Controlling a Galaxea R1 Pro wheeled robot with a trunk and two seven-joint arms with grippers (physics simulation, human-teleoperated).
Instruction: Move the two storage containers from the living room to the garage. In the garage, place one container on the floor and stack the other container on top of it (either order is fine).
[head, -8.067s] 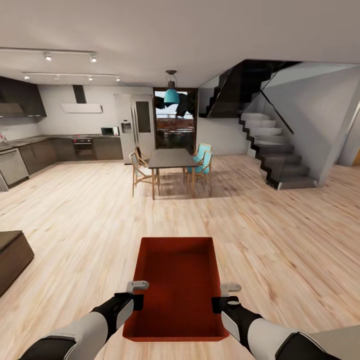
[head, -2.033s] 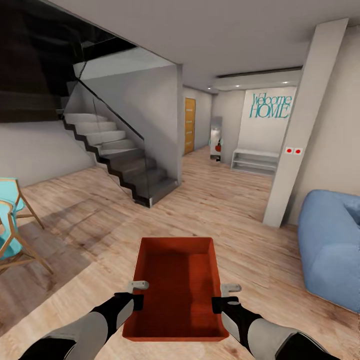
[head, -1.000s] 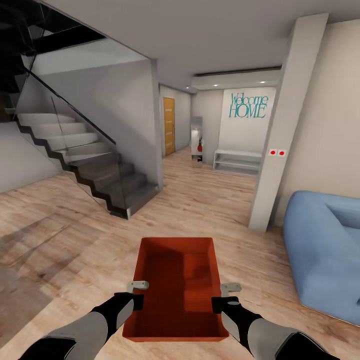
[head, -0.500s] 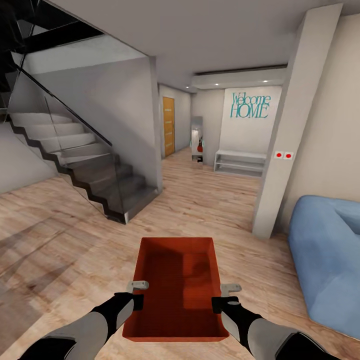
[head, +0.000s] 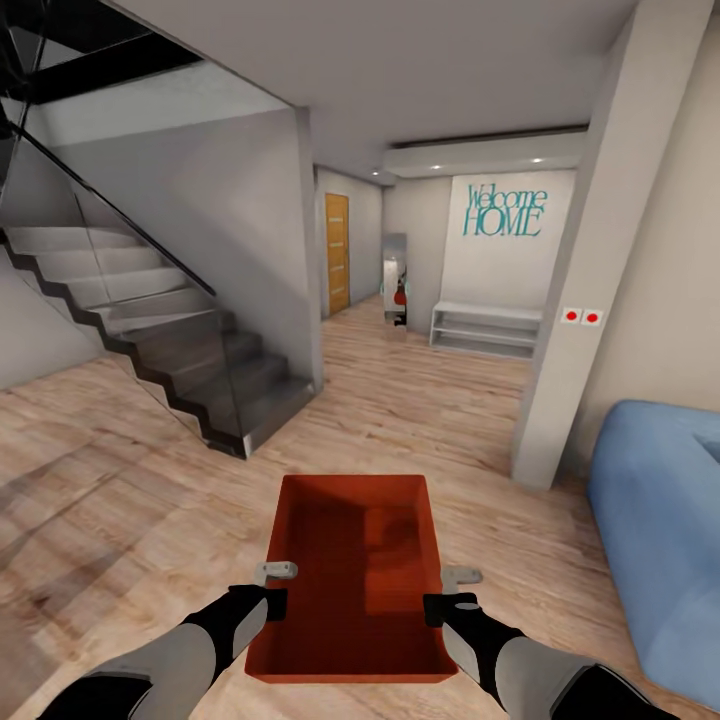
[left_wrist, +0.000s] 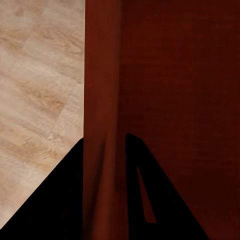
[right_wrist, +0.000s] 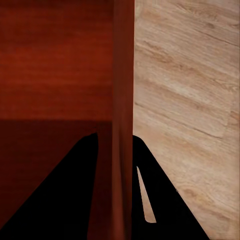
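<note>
The orange-red storage container (head: 352, 580) hangs dead ahead at 12 o'clock, low over the wood plank floor (head: 130, 500), carried between both arms. The left gripper (head: 272, 588) is clamped on its left wall, one finger on each side, and the right gripper (head: 450, 592) pinches the right wall likewise. The risk, as I judge it, is the route: the staircase (head: 170, 330) sits at 10 o'clock, the pillar (head: 580, 290) at 1 and the blue sofa (head: 660, 540) at 3. A wide turn could knock the bin's front corner and twist it out of those thin edge grips.
</note>
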